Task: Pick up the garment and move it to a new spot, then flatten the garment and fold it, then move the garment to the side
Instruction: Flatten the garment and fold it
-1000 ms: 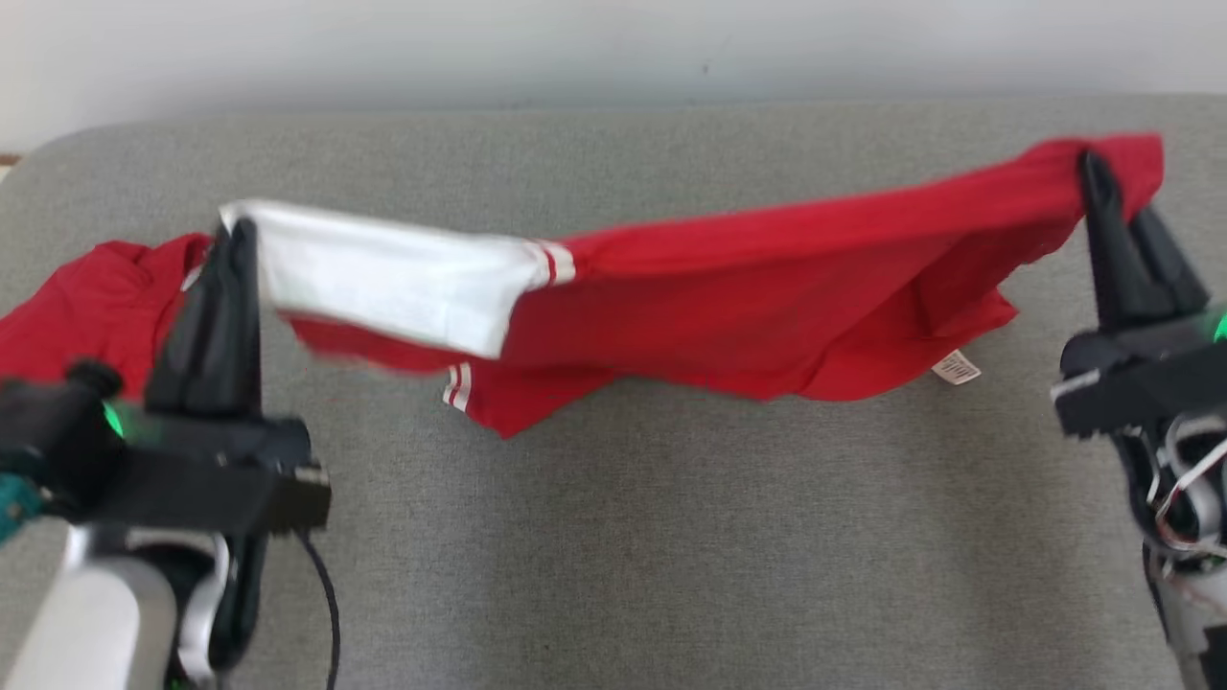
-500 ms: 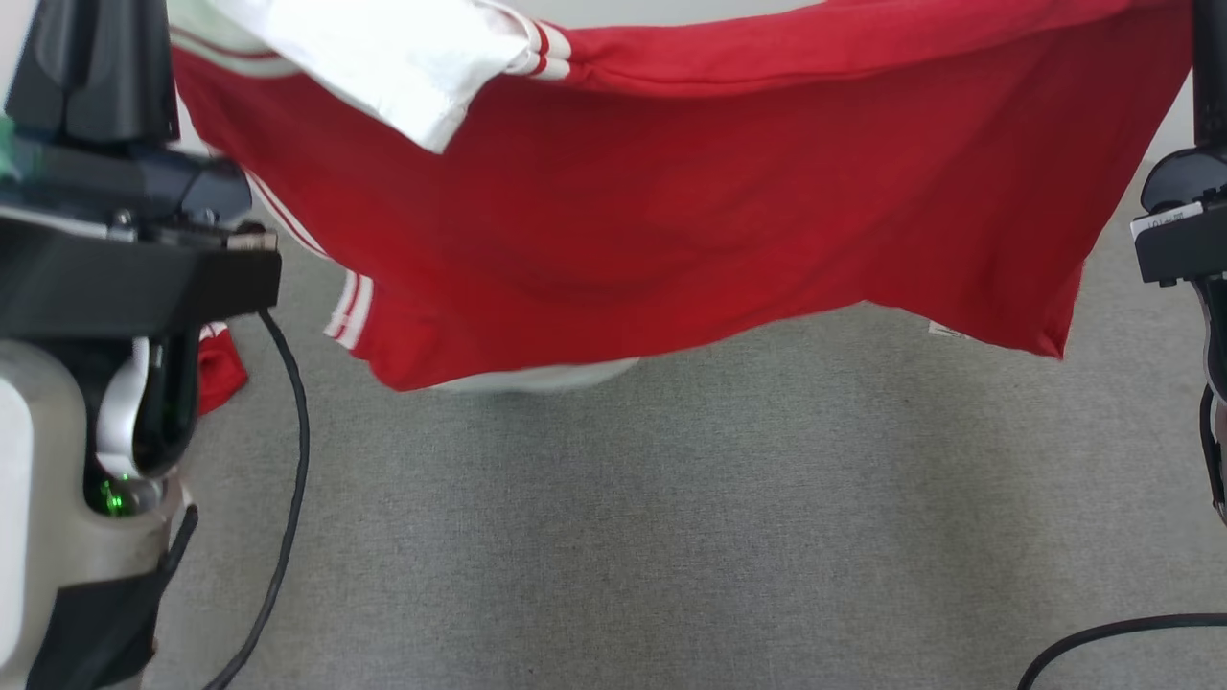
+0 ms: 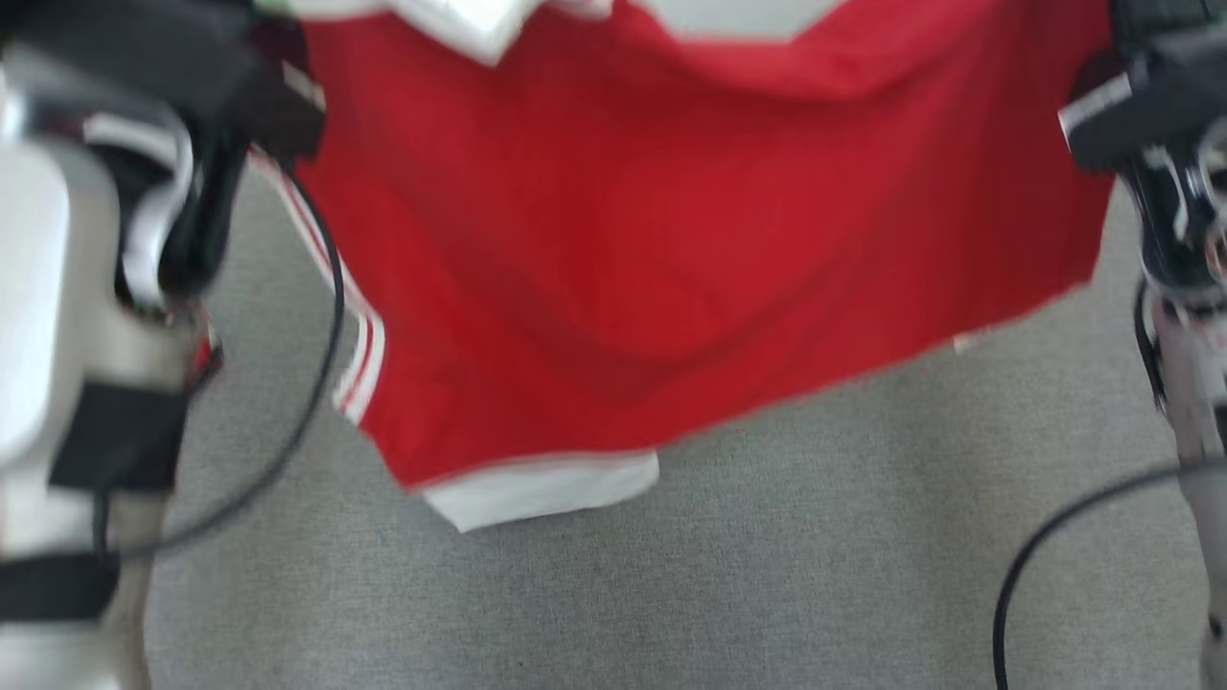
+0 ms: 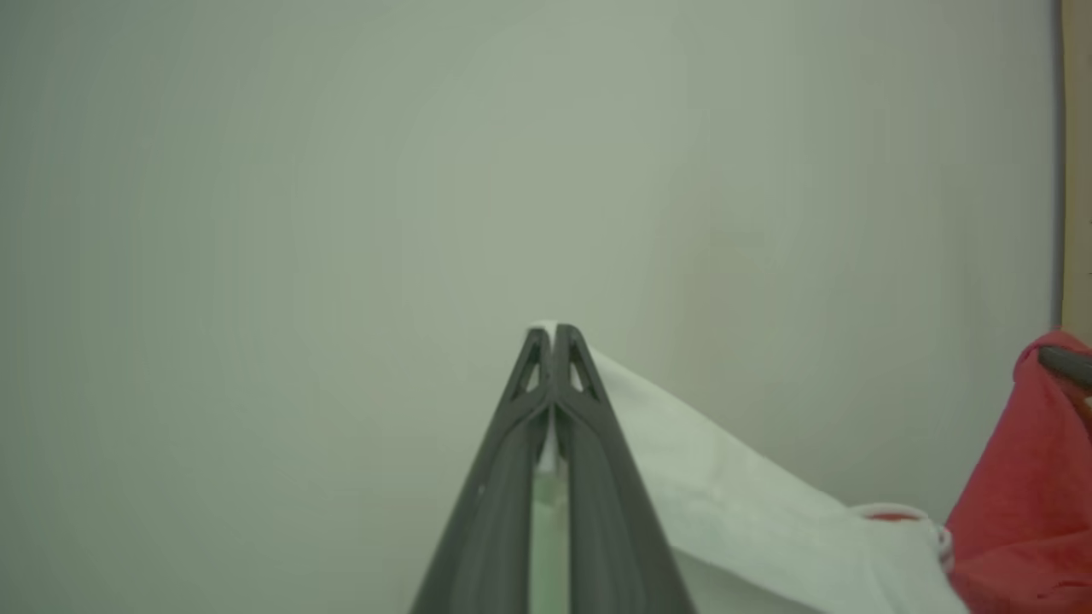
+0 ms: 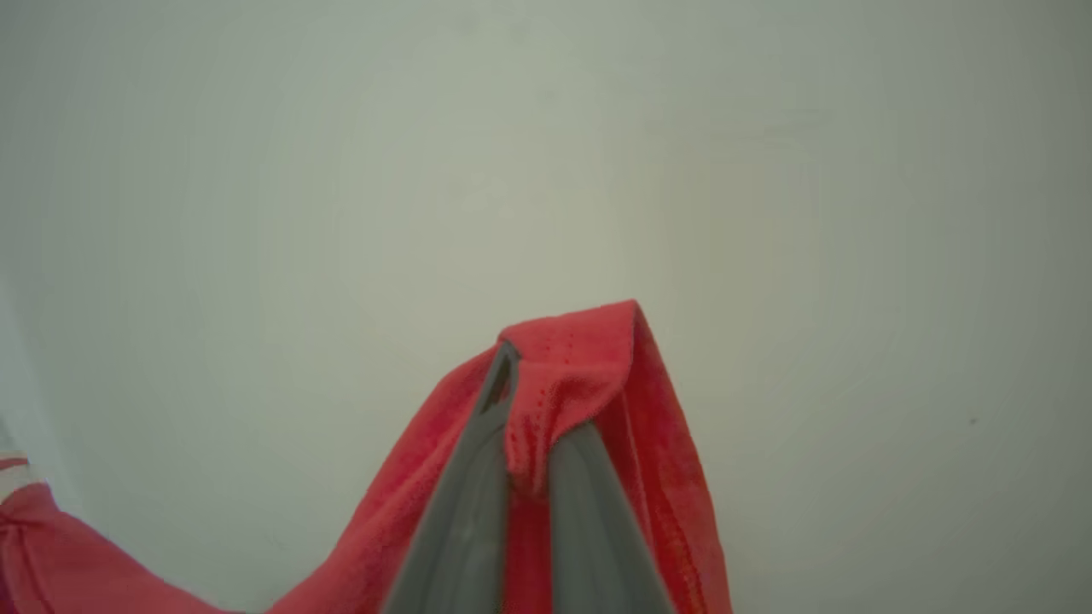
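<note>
- Across the upper half of the head view, the garment (image 3: 671, 240) hangs spread between your two arms, with its white sleeve (image 3: 546, 489) dangling lowest at lower centre.
- Your left gripper (image 4: 553, 334) is clenched on a white edge, and your right gripper (image 5: 531, 375) is clamped on a red corner.
- The left pinch looks thin, though that is hard to judge; a quick swing could pull the cloth free.
- The low sleeve could tuck under as you lay the cloth down.
- Below lies a grey fabric surface (image 3: 767, 594); both wrist views face a plain pale wall (image 4: 256, 213).
</note>
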Motion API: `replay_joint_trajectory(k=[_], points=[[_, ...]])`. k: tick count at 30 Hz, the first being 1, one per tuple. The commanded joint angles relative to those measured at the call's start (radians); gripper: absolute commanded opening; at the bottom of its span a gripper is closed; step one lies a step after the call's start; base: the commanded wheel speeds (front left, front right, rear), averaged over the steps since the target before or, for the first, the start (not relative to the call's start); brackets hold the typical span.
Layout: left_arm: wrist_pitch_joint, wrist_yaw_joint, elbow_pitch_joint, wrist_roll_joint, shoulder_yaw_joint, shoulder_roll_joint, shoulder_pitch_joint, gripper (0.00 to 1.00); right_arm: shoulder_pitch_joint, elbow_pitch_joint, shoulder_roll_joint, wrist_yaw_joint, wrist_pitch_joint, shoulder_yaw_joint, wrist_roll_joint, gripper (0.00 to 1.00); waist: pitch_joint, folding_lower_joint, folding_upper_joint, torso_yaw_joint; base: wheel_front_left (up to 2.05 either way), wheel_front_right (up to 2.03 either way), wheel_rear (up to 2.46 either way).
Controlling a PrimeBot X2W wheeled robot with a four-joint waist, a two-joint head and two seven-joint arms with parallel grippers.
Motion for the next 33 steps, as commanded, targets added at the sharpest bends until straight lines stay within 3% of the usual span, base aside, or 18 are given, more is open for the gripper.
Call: replay_joint_trajectory(k=[1,2,7,15,21,25,28,33], points=[[-0.013,-0.023,0.104,-0.014,-0.004,-0.006,-0.08,0.0,-0.083,0.078,0.02,-0.001,-0.025,0.027,0.026,0.0,0.043,0.0,-0.0001,-0.007,0.0,0.0,0.0],[-0.013,-0.023,0.104,-0.014,-0.004,-0.006,-0.08,0.0,-0.083,0.078,0.02,-0.001,-0.025,0.027,0.026,0.0,0.043,0.0,-0.0001,-0.007,0.0,0.0,0.0],[-0.074,-0.063,0.372,0.006,-0.008,-0.013,-0.269,0.0,-0.286,0.3,0.078,0.0,-0.122,0.073,0.079,0.0,0.095,0.0,-0.0001,-0.025,0.0,0.0,0.0],[-0.231,-0.062,0.667,0.078,-0.022,-0.006,-0.552,0.0,-0.573,0.626,0.175,0.0,-0.3,0.108,0.124,0.0,0.188,0.0,-0.0001,-0.049,0.0,0.0,0.0],[-0.327,-0.096,0.832,0.094,-0.062,-0.055,-0.607,0.0,-0.667,0.817,0.214,0.0,-0.348,0.136,0.11,0.0,0.28,0.0,-0.0001,-0.022,0.0,0.0,0.0],[-0.365,-0.116,0.907,0.074,-0.072,-0.094,-0.568,0.0,-0.641,0.856,0.216,0.0,-0.352,0.192,0.144,0.0,0.348,0.0,-0.0001,-0.001,0.0,0.0,0.0],[-0.384,-0.125,0.921,0.05,-0.064,-0.118,-0.51,0.0,-0.572,0.811,0.187,0.0,-0.354,0.272,0.186,0.0,0.378,0.0,-0.0001,0.018,0.0,0.0,0.0],[-0.398,-0.119,0.799,-0.004,-0.003,-0.14,-0.343,0.0,-0.403,0.66,0.106,0.0,-0.358,0.395,0.301,0.0,0.385,0.0,-0.0001,0.038,0.0,0.0,0.0]])
